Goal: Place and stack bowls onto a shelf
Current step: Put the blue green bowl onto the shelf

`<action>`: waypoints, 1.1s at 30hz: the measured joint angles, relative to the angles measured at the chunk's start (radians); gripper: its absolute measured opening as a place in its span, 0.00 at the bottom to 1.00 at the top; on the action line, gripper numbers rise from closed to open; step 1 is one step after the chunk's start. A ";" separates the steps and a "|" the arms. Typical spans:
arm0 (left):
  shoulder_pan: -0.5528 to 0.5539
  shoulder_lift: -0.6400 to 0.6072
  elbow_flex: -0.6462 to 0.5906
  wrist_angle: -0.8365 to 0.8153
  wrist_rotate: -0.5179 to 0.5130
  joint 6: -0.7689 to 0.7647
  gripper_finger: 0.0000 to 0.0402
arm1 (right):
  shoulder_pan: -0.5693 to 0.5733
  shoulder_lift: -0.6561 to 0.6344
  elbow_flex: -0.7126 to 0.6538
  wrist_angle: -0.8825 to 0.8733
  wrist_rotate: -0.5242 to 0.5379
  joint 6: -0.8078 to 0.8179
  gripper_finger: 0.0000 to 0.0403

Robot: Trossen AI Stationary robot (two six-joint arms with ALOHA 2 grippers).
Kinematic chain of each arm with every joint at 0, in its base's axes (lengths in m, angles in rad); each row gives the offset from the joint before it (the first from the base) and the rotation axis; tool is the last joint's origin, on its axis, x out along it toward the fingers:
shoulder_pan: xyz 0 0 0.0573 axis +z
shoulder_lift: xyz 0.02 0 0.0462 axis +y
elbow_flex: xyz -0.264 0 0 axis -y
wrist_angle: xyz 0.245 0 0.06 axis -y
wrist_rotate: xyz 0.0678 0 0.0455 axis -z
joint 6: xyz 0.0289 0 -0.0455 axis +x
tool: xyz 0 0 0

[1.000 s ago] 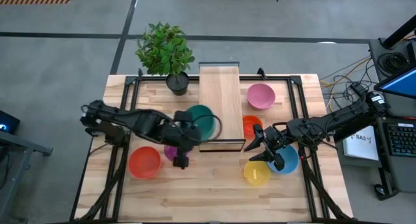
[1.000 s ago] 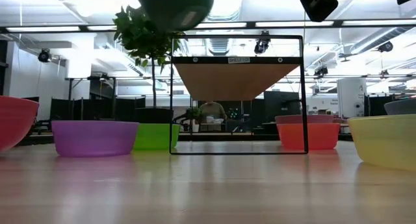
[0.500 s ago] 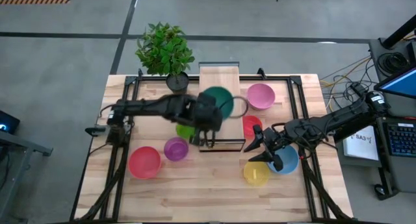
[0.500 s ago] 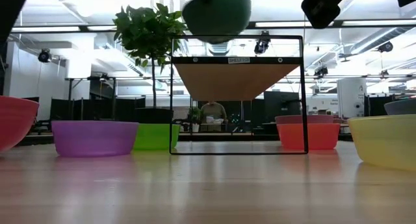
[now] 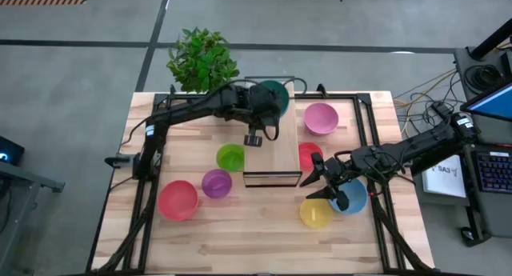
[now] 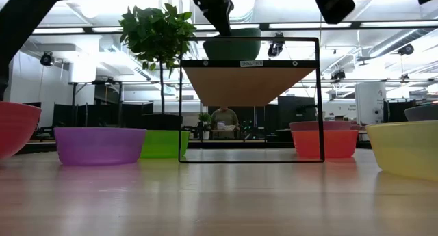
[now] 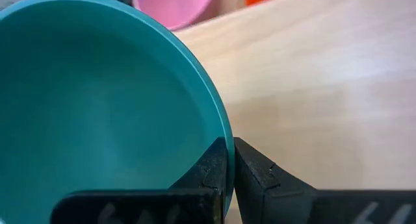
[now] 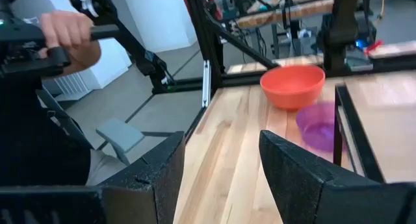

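the teal bowl (image 5: 272, 94) hangs over the far end of the shelf (image 5: 270, 152), its rim pinched by the left gripper (image 5: 260, 116). no bowl rests there yet, so placing has barely begun: green (image 5: 230, 157), purple (image 5: 216, 182), red (image 5: 177, 200), pink (image 5: 320, 118), orange (image 5: 309, 154), yellow (image 5: 315, 213) and blue (image 5: 352, 198) sit on the counter (image 5: 240, 236). the right gripper (image 5: 318, 180) waits spread near the blue bowl. the shelf's small label (image 6: 250, 63) is unreadable.
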 joint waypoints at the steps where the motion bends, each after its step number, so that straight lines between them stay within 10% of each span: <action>1: 0.011 0.000 0.000 0.015 0.000 0.005 0.00 | 0.000 0.000 0.009 -0.006 0.000 -0.013 0.46; 33: 0.114 0.109 -0.007 0.104 0.026 -0.034 0.00 | 0.000 0.000 0.048 -0.117 -0.003 -0.022 0.46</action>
